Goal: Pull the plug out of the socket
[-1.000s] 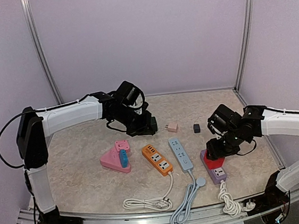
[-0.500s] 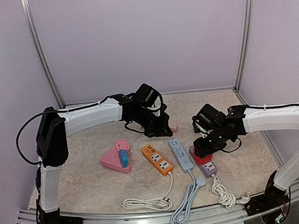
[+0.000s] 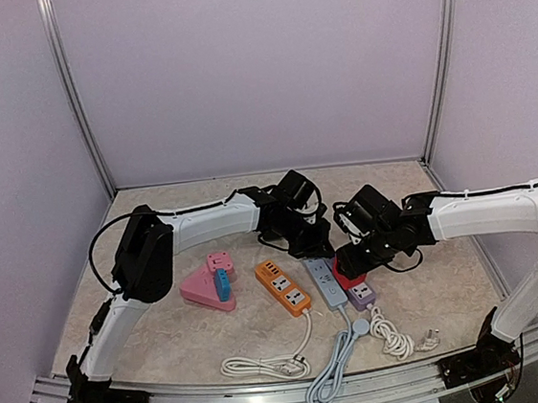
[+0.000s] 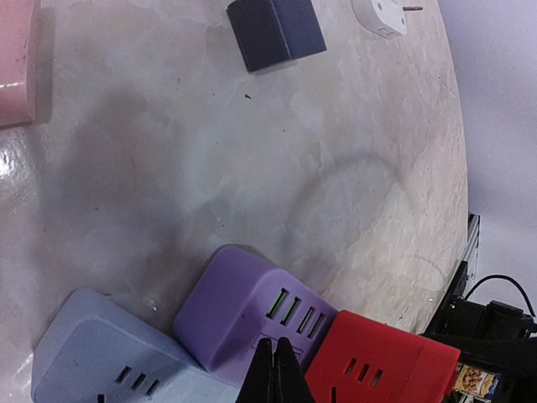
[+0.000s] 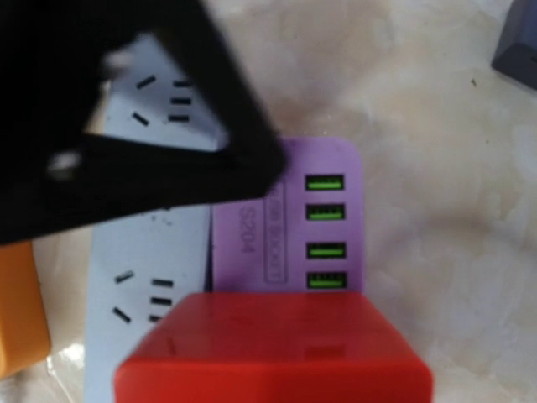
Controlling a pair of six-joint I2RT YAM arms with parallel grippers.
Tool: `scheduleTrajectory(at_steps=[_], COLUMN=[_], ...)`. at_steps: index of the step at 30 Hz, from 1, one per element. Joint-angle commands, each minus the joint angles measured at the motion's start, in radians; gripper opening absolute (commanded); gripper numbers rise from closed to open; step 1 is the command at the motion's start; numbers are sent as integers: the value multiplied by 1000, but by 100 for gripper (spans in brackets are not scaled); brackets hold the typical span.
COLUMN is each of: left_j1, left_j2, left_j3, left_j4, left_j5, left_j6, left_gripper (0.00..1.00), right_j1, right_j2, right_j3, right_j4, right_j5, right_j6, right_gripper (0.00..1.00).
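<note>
Lilac walls (image 3: 255, 68) close in a marbled beige surface (image 3: 150, 349) strewn with power strips. Our target, the red plug (image 5: 277, 348), is seated in the purple socket (image 5: 289, 218), which lies just right of the blue-grey strip (image 3: 325, 279) near the middle of the surface.

The left gripper (image 4: 273, 371) is clenched on nothing, its tips meeting in a point over the seam between the purple body and the plug. The right gripper (image 3: 352, 258) sits down on the plug, but its fingers are out of sight in its own view, though it most likely grasps it.

To do this well, we judge the left tips should press on the purple body beside the plug, never on the plug itself. The right should pull straight up along the pins, since a sideways tug would likely drag the light strip or jam the pins.

An orange strip (image 3: 283, 287), a pink block (image 3: 201, 287) and coiled cords (image 3: 262, 364) lie nearer us. A dark cube (image 4: 275, 29) and a white adapter (image 4: 379, 15) sit farther back.
</note>
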Motion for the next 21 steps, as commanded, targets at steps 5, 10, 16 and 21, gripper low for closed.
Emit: scheduleTrajectory(at_steps=[5, 10, 16, 21], left_j1=[-22, -22, -22, -18], left_j2=[96, 88, 89, 112], left_j3=[67, 7, -12, -17], left_j4=[-14, -2, -60, -100], left_j5=[27, 37, 5, -7], left_j6=[5, -19, -24, -28], left_gripper=[0, 0, 0, 0], right_j1=[7, 6, 5, 2], right_j2=[40, 60, 84, 80], right_j3=[50, 67, 96, 156], right_j4=[26, 15, 8, -31], right_j5=[30, 51, 69, 100], right_j6=[10, 19, 26, 25], right_gripper=[14, 14, 14, 14])
